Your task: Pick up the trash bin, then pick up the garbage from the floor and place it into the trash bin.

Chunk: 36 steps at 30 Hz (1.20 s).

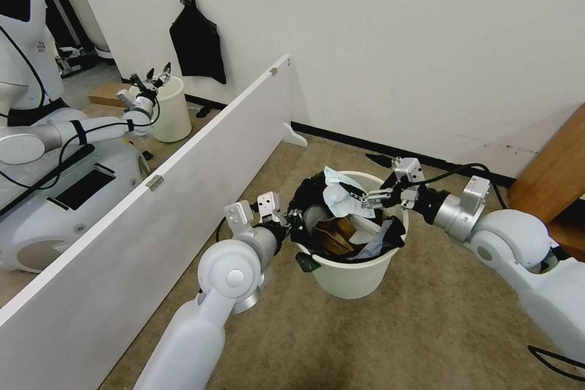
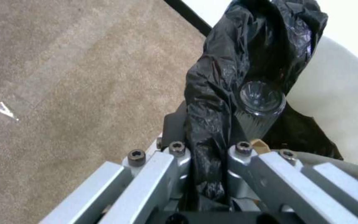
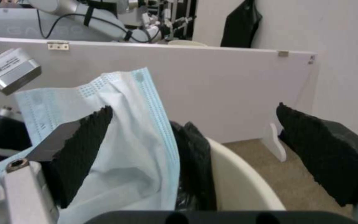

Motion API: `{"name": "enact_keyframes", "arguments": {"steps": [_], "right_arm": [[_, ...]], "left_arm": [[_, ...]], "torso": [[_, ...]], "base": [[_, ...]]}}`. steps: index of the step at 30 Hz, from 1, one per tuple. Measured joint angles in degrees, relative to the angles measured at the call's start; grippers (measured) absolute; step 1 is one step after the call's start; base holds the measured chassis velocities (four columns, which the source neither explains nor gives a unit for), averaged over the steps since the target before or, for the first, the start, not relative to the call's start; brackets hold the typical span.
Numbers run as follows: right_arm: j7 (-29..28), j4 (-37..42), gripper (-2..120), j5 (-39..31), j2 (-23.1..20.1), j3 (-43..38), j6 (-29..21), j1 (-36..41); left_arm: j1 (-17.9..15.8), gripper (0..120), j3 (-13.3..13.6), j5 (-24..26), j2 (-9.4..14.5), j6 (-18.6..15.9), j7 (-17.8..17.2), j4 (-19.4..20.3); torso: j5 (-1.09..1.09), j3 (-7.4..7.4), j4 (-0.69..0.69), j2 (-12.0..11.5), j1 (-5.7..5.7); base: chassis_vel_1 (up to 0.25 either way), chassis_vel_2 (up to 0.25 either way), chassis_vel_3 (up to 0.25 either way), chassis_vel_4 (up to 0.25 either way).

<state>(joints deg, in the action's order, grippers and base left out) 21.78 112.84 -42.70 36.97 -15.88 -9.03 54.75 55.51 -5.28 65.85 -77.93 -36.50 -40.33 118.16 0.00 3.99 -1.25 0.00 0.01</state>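
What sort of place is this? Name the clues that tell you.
Probably an indoor robot test room: a carpeted floor, a low white partition board fencing off the work area, and a second robot with its own bin beyond it.

Hidden and cut-off parts around the trash bin (image 1: 353, 274).
In the head view the left gripper (image 1: 291, 219) has its fingertips buried in the black bag (image 1: 311, 195) at the rim nearest the white board (image 1: 183, 195); the picture's right edge cuts the right arm. The blue face mask (image 3: 137, 149) hides the bin's contents in the right wrist view; its lower part runs off the picture.
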Motion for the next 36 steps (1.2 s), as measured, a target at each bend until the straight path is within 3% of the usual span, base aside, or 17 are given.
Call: {"name": "enact_keyframes", "arguments": {"steps": [6, 9, 12, 15, 18, 22, 36], "right_arm": [[-1.4, 1.6, 100, -2.7, -1.6, 2.1, -0.8, 1.1], [-3.9, 3.9, 100, -8.8, -3.3, 4.0, -3.6, 1.5], [-9.4, 7.3, 100, -17.4, -4.5, 5.1, -11.4, 1.0], [-10.8, 8.1, 100, -19.4, -4.5, 5.0, -14.3, 0.6], [-12.3, 9.0, 100, -23.0, -4.5, 3.2, -20.6, 0.1], [-12.3, 9.1, 100, -23.1, -4.4, 1.9, -20.7, 0.0], [-10.7, 9.7, 100, -14.7, -2.0, -5.1, -11.7, 0.1]], "left_arm": [[0.2, 4, -0.1, -0.5, 0.0, 0.2, 0.3, 0.0], [0.3, 4, -0.3, -0.7, 0.0, 0.2, 0.3, 0.0], [0.5, 4, -0.3, -0.9, 0.0, 0.3, 0.4, 0.1], [0.6, 4, -0.3, -1.0, -0.1, 0.3, 0.4, 0.2], [0.6, 4, -0.4, -1.1, -0.1, 0.4, 0.5, 0.3], [0.7, 4, -0.6, -1.1, -0.1, 0.5, 0.5, 0.4], [1.6, 4, -1.6, -1.4, 0.3, 0.5, 0.6, 1.0]], "torso": [[0.0, 0.0, 0.0, 0.0, 0.0], [0.0, 0.0, 0.0, 0.0, 0.0], [0.0, 0.0, 0.0, 0.0, 0.0], [0.0, 0.0, 0.01, 0.0, 0.0], [0.0, 0.0, 0.0, 0.0, 0.0], [0.0, 0.0, 0.0, 0.0, 0.0], [0.0, 0.0, 0.0, 0.0, 0.0]], "base": [[0.0, 0.0, 0.0, 0.0], [0.0, 0.0, 0.0, 0.0], [0.0, 0.0, 0.0, 0.0], [0.0, 0.0, 0.0, 0.0], [0.0, 0.0, 0.0, 0.0], [0.0, 0.0, 0.0, 0.0], [0.0, 0.0, 0.0, 0.0]]}}
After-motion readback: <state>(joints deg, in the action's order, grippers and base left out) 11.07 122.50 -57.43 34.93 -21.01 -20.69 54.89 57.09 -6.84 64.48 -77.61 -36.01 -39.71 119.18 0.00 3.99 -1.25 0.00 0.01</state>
